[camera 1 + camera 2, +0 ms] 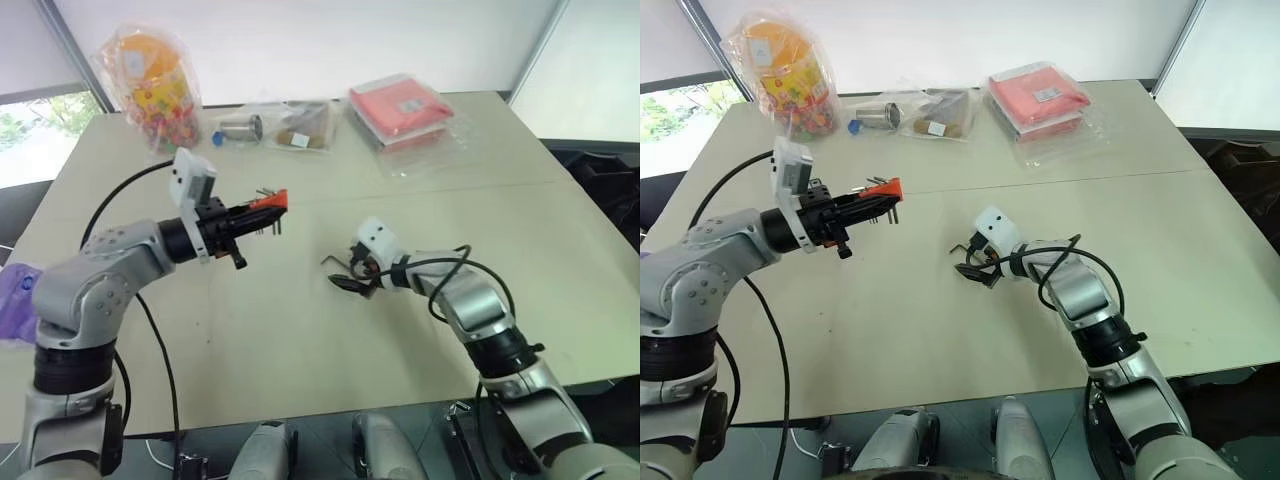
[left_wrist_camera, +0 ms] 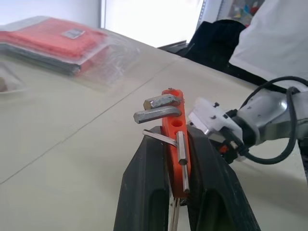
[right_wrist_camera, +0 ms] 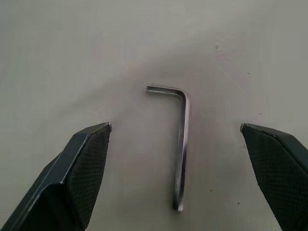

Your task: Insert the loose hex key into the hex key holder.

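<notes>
1. One loose hex key (image 3: 180,144), flat on the table (image 1: 300,330), lying between the right gripper's (image 3: 175,139) spread fingers, untouched.
2. One hex key holder (image 2: 175,144), pinched in the left gripper (image 1: 250,215), held above the table.
3. Left arm roughly level; right arm angled down.

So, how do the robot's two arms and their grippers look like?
Both arms are silver-grey metal with black joints and loose black cables. Each wrist carries a white camera block. The left gripper and the right gripper have two black fingers with finely textured pads.
</notes>
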